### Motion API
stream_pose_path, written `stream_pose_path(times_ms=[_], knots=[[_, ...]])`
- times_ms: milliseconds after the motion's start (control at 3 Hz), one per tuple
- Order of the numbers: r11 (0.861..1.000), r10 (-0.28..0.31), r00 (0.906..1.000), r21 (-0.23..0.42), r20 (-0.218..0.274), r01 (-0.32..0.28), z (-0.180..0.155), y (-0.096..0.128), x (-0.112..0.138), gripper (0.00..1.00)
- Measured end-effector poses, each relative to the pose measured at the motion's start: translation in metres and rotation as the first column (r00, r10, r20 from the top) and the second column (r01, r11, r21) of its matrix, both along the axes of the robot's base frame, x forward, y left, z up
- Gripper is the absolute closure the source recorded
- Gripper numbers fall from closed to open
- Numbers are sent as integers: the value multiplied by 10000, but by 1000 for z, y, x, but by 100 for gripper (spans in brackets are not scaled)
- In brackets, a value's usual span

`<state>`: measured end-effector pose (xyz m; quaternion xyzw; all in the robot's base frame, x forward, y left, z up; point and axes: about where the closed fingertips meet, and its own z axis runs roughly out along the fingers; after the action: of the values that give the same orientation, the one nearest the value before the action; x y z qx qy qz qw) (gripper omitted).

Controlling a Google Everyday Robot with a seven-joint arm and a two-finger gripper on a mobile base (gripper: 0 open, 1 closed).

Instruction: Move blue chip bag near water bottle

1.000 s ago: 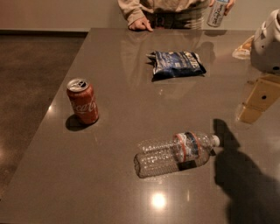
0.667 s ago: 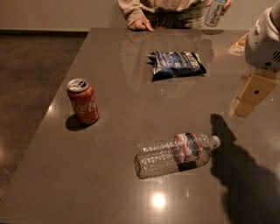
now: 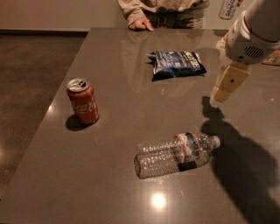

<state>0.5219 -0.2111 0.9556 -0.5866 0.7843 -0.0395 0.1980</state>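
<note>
Lying seemingly left of gripper: bag

Red can standing upright, bench left; person touching far edge; pincer hanging over right side.

1 high view — gripper at right

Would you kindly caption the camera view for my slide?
The gripper hovers right of the chip bag; the bottle lies on its side nearer the camera, can at left.
</note>
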Motion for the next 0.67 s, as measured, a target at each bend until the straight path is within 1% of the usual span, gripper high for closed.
stream_pose_path(times_ms=[333, 667], knots=[[9996, -279, 9996, 76, 25, 279, -13, -4, 41, 0], [9970, -750, 9971, 206, -120, 752, -29, -12, 82, 0]])
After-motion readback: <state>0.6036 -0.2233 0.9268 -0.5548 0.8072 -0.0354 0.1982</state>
